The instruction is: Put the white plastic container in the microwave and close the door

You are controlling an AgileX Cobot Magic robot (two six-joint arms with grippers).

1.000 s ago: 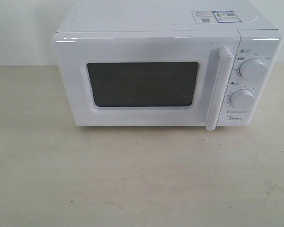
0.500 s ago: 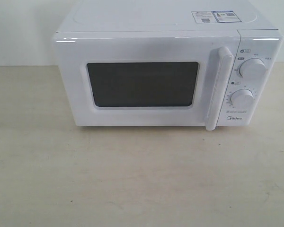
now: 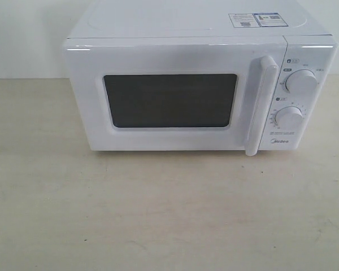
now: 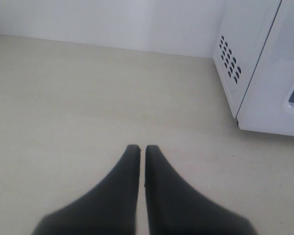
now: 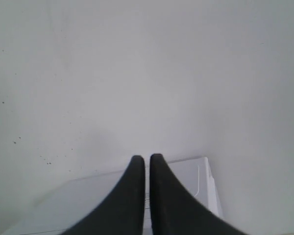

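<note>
The left gripper (image 4: 138,147) is clenched on nothing: its two dark fingers (image 4: 117,196) lie side by side with only a thin slit between them, hanging over the bare pale table (image 4: 63,98). Beyond it to the right stands the microwave (image 4: 245,49), whose left side wall with rows of vent holes (image 4: 229,58) faces this gripper, well apart from the fingertips. The right gripper (image 5: 147,156) is likewise clenched and empty, its tips pressed almost together and aimed at a plain white wall (image 5: 137,73); a flat white panel (image 5: 88,200), which looks like the microwave's top, lies just past them. In the exterior view neither gripper appears. There the microwave sits at the far middle of the table, against the wall, with its door (image 3: 169,56) shut flush to the body. The dark window (image 3: 170,100) lets nothing inside be made out, so the white plastic container cannot be placed. The tall white bar handle (image 3: 261,104) runs upright along the door's right edge, just beside the two round dials (image 3: 301,82), and stickers (image 3: 255,20) lie on the top near its far right corner.
</note>
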